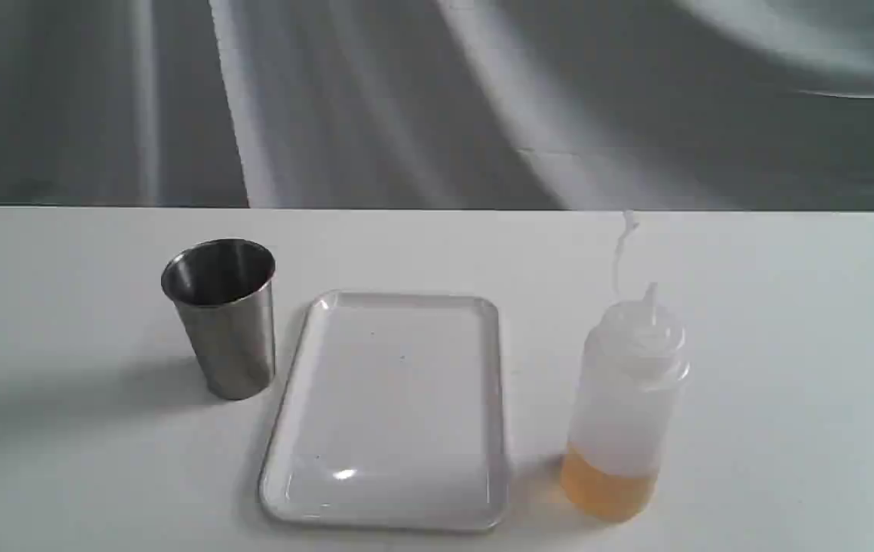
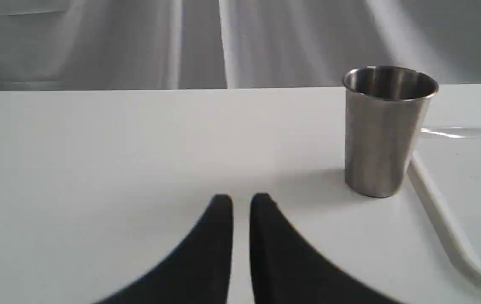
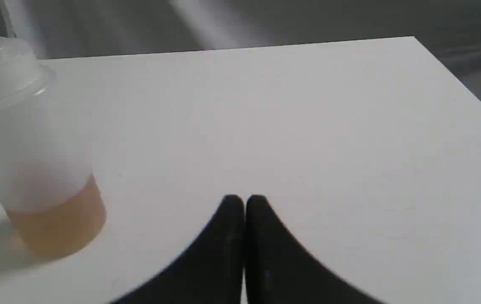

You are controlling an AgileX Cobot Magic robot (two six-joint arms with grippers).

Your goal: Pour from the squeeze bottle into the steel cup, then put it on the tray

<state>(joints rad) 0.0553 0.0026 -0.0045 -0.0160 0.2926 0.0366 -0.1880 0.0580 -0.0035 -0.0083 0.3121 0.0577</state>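
**Cup, tray and bottle stand in a row; both grippers hold nothing**

In the exterior view the tray (image 1: pixel 403 300) lies flat near the middle of the white table (image 1: pixel 790 345), its long sides running from 12 to 6 o'clock. Taking the tray as the centre of the dial, the steel cup (image 1: pixel 226 322) stands upright at about 10 o'clock, just beside the tray's rim, with its open mouth up and its dark inside showing. The squeeze bottle (image 1: pixel 625 414) stands upright at about 3 o'clock, on the table just beside the rim and not on the tray. Its pointed nozzle faces 12 o'clock, and the thin cap strap rises above it. Amber liquid fills only the lowest part of the bottle; the rest of the body is cloudy white. A grey draped backdrop (image 1: pixel 437 100) hangs behind the table.

The left wrist view shows the left gripper (image 2: pixel 241 200) well above bare table. Its two black fingers are drawn close, with only a narrow slit between the tips, and nothing sits between them. The steel cup (image 2: pixel 386 131) stands well apart from them, next to the tray's rim (image 2: pixel 439 211).

The right wrist view shows the right gripper (image 3: pixel 244 200) over bare table too. Its fingers are pressed almost together and grip nothing. The squeeze bottle (image 3: pixel 33 169) stands well apart from the fingertips, partly cut off by the picture's edge.
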